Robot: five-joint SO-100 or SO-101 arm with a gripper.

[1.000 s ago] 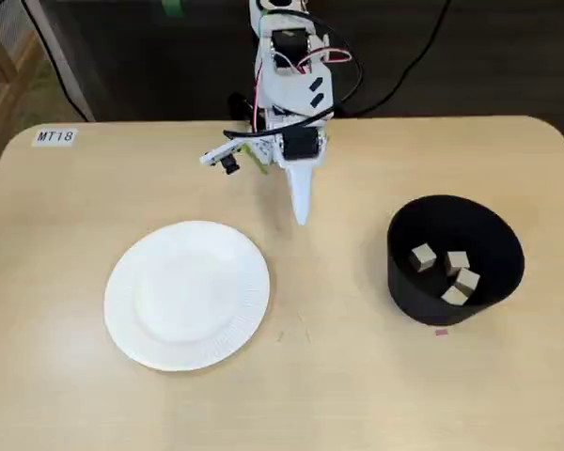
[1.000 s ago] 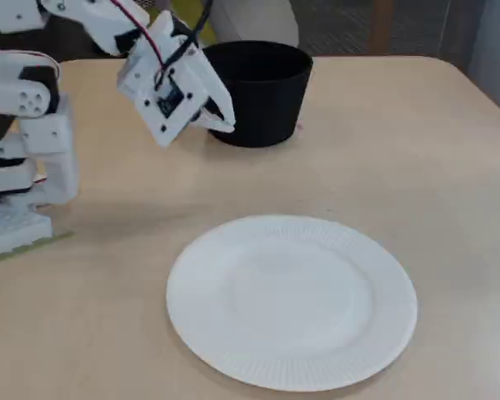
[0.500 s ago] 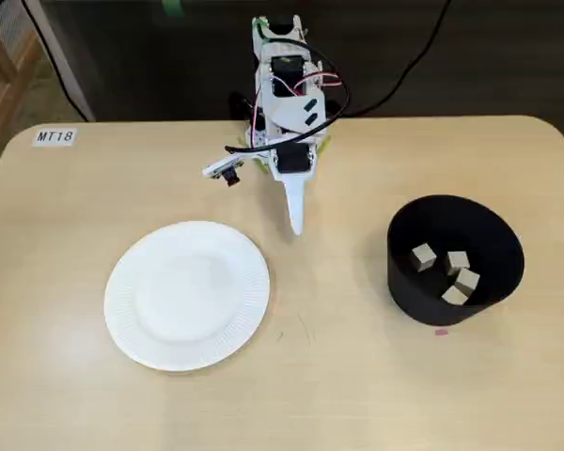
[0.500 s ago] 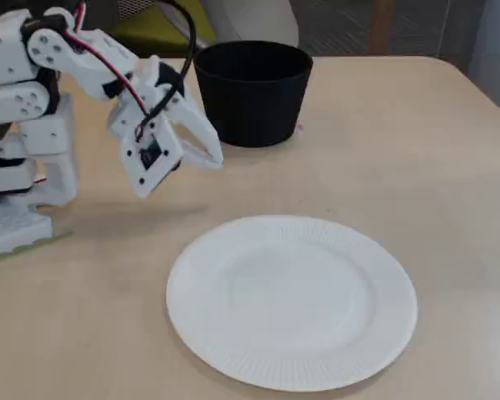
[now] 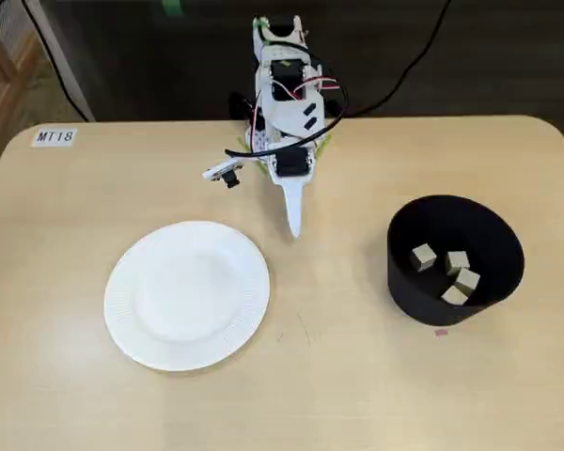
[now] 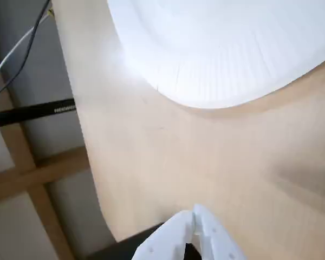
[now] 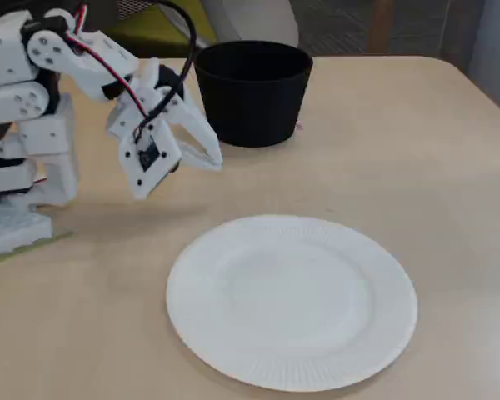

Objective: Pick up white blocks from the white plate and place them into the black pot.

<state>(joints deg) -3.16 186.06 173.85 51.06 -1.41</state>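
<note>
White paper, the white plate point(image 5: 187, 294) lies bare on the bench point(image 5: 338, 376), with open wood on every side of it. The wrist view cuts off most of it. To its right in a fixed view, well apart, stands the black pot point(image 5: 454, 258), upright, with four white blocks point(image 5: 445, 272) clustered on its floor. Farther back, the pincer point(image 5: 294, 228) hangs clenched and empty, tip pointing toward the near edge, between plate and pot.
</note>
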